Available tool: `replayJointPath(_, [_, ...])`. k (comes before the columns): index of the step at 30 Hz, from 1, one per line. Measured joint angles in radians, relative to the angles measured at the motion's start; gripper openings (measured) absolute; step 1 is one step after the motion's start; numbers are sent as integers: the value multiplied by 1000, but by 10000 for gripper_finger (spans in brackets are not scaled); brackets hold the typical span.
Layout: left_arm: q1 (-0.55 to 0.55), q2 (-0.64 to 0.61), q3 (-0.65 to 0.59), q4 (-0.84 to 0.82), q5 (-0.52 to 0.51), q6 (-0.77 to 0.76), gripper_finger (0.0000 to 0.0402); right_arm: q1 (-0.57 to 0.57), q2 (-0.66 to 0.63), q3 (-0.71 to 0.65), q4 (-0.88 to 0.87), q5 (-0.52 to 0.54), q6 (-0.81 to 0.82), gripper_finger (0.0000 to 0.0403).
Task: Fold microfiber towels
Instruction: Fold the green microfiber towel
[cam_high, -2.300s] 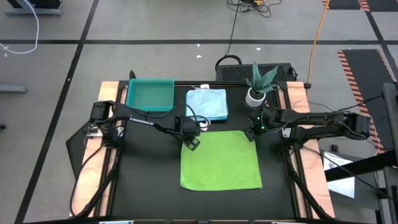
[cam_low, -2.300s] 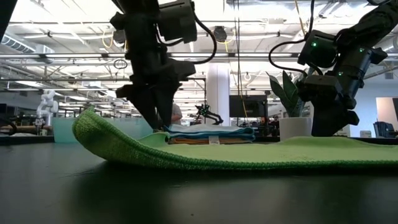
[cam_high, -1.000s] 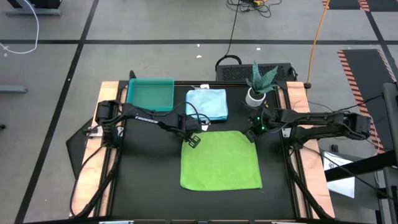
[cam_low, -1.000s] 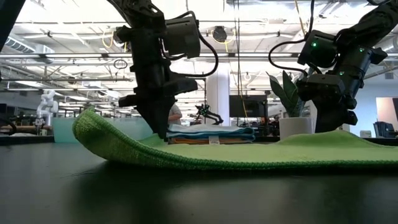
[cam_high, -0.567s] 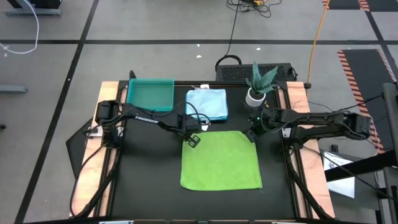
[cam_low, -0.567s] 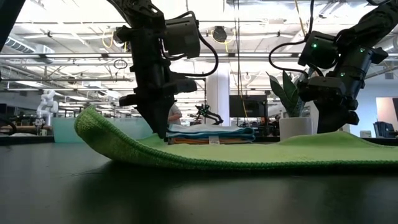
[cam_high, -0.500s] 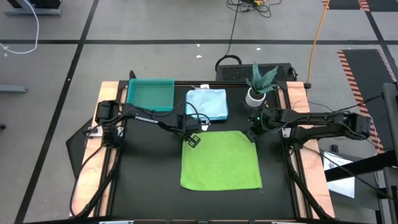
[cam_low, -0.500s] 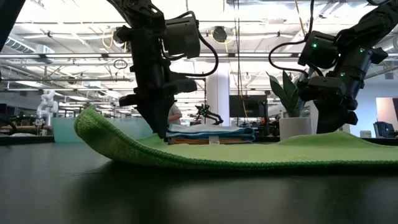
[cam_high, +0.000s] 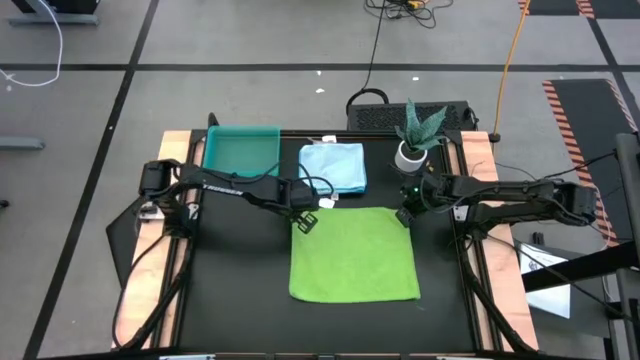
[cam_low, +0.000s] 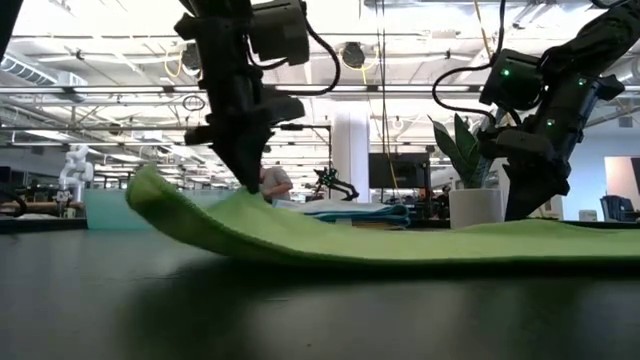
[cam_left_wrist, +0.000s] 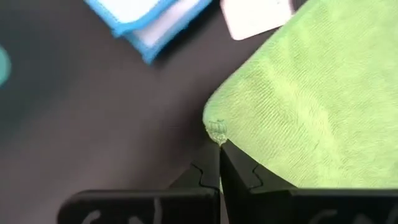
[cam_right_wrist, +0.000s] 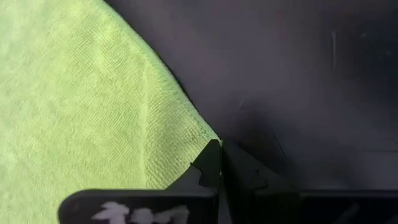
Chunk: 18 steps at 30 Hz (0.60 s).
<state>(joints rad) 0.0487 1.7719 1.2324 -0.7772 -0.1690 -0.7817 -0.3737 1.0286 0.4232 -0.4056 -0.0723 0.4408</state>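
Since a moment ago the left gripper (cam_low: 252, 180) has risen, lifting its corner of the green towel (cam_high: 354, 252) off the table (cam_high: 230, 290), so the low view now shows the cloth sloping up from the surface and partly hiding the folded stack behind it. Its fingers are pressed together on that corner, the one nearest the pale blue towel (cam_high: 333, 165). The right gripper (cam_high: 404, 216) is likewise pinched on the corner nearest the potted plant (cam_high: 414, 135), low against the table. The green towel otherwise lies spread flat in front of the pale blue towel, which tops the folded pile beside the teal tray (cam_high: 241, 152).

The step in hand looks like the first fold of the green towel. Next, both grippers probably need to raise their corners evenly and carry them away from the pale blue towel, over the cloth to its opposite edge, keeping the held edge taut so the corners land square.
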Motion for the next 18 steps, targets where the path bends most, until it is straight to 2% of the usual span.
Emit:
replayJointPath(10, [1,3,0,4,-7,29,0,23,-107,33,-5,-31,30,0])
replayJointPath(18, [-13,3,0,1,25,28,0,108,-156,87,-59,-34,49,0])
